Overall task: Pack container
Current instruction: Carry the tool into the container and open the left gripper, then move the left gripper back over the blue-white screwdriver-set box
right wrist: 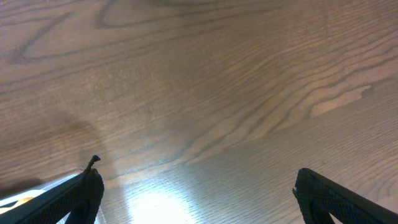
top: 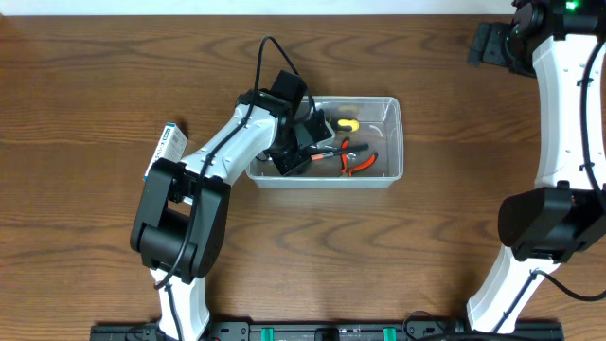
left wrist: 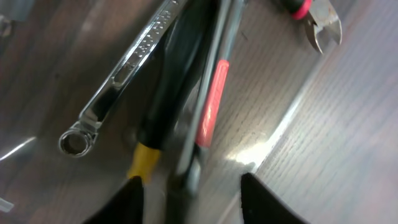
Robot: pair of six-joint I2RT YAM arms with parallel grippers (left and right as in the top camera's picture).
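Desk (top: 85, 114) is carrying the container (top: 399, 142) at frame centre. Prob thin clear plastic: light itself, slick, flexing a bit, load adding wt. Best gripping the rim at a short side. Left gripper (left wrist: 194, 202) is hovering inside, partly open, empty. Right gripper (right wrist: 196, 183) is hanging wide apart over bare desk. Wrench (left wrist: 124, 68), pliers (top: 358, 163) lying inside.

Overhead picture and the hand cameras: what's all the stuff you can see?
table: one, brown wood, under everything
container: one, clear, mid-table
pliers: one, orange handles, inside container
wrench: one, silver, inside container
black-and-yellow tools: two, one beside wrench
red-and-grey tool: one, beside that
small box: one, blue and white, left of container
left arm: one, white and black, reaching into container, jaws open
right arm: one, white and black, right side, jaws open over table
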